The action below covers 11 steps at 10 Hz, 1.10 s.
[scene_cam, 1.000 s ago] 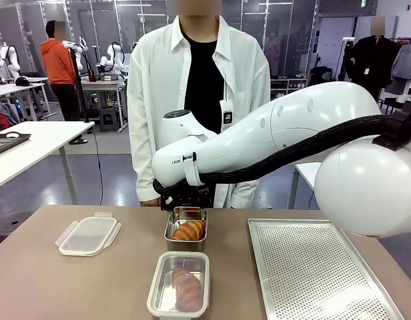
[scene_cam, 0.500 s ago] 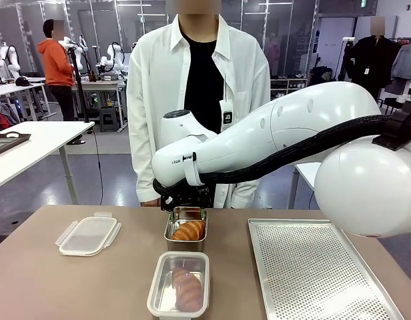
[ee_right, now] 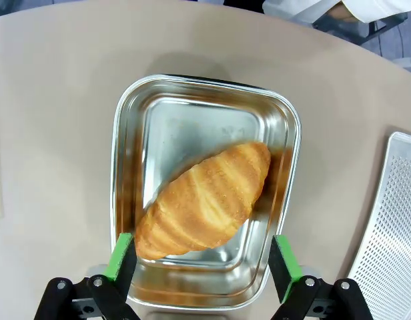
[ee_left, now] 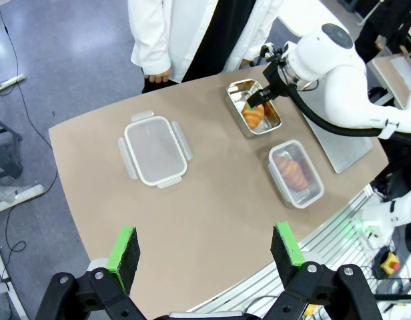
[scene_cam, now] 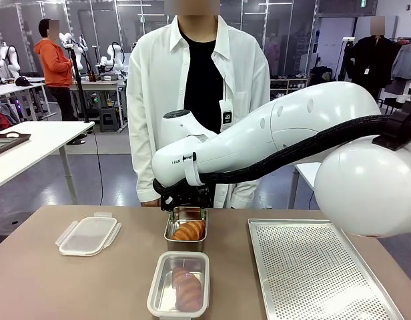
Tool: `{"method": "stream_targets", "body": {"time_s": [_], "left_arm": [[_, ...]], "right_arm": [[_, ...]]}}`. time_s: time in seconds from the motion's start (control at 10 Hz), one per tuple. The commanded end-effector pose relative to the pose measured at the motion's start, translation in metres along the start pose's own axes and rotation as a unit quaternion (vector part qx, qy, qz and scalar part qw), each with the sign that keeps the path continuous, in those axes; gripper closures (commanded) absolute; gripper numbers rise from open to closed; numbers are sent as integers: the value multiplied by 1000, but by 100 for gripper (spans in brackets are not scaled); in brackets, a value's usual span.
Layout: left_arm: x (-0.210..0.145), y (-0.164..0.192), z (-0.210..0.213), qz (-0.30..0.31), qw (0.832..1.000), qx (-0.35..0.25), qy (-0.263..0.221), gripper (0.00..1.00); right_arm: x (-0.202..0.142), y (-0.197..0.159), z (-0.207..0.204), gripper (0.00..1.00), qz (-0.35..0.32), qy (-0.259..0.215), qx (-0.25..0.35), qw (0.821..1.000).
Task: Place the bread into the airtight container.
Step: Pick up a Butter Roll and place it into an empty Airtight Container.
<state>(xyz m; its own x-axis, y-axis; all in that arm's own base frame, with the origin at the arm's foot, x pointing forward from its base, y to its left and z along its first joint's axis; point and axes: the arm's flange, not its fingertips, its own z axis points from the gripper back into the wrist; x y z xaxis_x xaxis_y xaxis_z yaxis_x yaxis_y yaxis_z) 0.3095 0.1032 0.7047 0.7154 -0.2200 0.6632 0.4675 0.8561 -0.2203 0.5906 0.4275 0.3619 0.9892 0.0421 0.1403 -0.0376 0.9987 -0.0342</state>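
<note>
Golden-brown croissant-shaped bread (ee_right: 204, 203) lies diagonally in the shiny rectangular steel tray (ee_right: 127, 153), directly between the wide-open jaws of the right gripper (ee_right: 203, 257). Rise straight, keeping the jaws open, and move away from the tray.

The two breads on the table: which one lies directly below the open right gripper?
The golden bread in the steel pan, under the right gripper. The other bread lies in the clear container, nearer the robot.

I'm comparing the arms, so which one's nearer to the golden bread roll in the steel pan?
Right. The right gripper hangs open over the golden bread roll; the left gripper is far off.
</note>
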Motion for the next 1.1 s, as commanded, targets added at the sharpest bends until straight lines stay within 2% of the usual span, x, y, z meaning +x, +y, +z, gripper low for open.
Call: {"method": "stream_targets", "body": {"time_s": [0.0, 0.1, 0.3, 0.5, 0.8, 0.9, 1.0], "left_arm": [[0, 0, 1, -8, 1000, -6, -1, 0], [0, 0, 1, -8, 1000, -6, -1, 0], [0, 0, 1, -8, 1000, -6, -1, 0], [0, 0, 1, -8, 1000, -6, -1, 0], [0, 0, 1, -8, 1000, -6, -1, 0], [0, 0, 1, -8, 1000, -6, -1, 0], [0, 0, 1, -8, 1000, -6, -1, 0]], "right_arm": [[-2, -15, 24, 0, 34, 20, 11, 999], [-6, -35, 43, 0, 53, 54, 25, 997], [-19, -97, 88, 0, 96, 40, 70, 992], [-33, -151, 139, 0, 120, -1, 94, 988], [-66, -238, 215, 0, 175, -43, 92, 979], [-77, -270, 238, 0, 198, -60, 74, 976], [-89, -297, 260, 0, 232, -92, 66, 966]]}}
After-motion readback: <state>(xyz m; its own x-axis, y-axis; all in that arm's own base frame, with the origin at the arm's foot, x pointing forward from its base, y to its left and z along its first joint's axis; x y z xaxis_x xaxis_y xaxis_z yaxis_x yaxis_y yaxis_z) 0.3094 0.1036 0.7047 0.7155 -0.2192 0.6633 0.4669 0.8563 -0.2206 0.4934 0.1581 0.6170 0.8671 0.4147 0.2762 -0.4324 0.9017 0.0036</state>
